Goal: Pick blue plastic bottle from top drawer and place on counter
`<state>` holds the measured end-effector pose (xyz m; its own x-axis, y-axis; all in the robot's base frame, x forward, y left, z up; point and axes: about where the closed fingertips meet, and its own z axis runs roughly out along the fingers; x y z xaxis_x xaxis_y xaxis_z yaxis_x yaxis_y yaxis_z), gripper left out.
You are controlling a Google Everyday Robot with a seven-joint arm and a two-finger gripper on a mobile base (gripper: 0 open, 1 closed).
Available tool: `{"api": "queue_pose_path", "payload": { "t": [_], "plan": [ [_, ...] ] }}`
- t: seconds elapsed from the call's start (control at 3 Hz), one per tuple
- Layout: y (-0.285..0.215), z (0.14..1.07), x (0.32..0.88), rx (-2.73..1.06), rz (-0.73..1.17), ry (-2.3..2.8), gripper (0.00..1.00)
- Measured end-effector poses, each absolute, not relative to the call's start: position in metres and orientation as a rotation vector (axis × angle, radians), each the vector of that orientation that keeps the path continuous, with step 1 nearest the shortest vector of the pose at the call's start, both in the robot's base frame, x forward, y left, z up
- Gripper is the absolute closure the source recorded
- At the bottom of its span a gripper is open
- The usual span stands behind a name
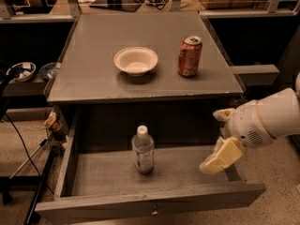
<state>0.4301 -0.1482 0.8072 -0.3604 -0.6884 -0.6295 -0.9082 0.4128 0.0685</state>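
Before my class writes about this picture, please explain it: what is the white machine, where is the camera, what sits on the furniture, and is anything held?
The white shape on the right is a robot arm. Its gripper has two yellowish fingers standing apart. It hangs by the right end of the open top drawer and holds nothing. The one camera looks down on the cabinet from the front; its mount is not shown. A blue plastic bottle stands upright in the drawer. On the counter above sit a white bowl and a red-orange soda can.
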Motion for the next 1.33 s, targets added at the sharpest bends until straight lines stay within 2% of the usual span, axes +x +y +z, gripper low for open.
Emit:
{"api": "queue_pose_path", "payload": {
  "t": [1.0,1.33],
  "plan": [
    [-0.107,0.783,0.439,-1.323,0.675,2.062,0.0],
    [-0.069,0.746,0.447,-1.309,0.785,2.016,0.0]
  ]
}}
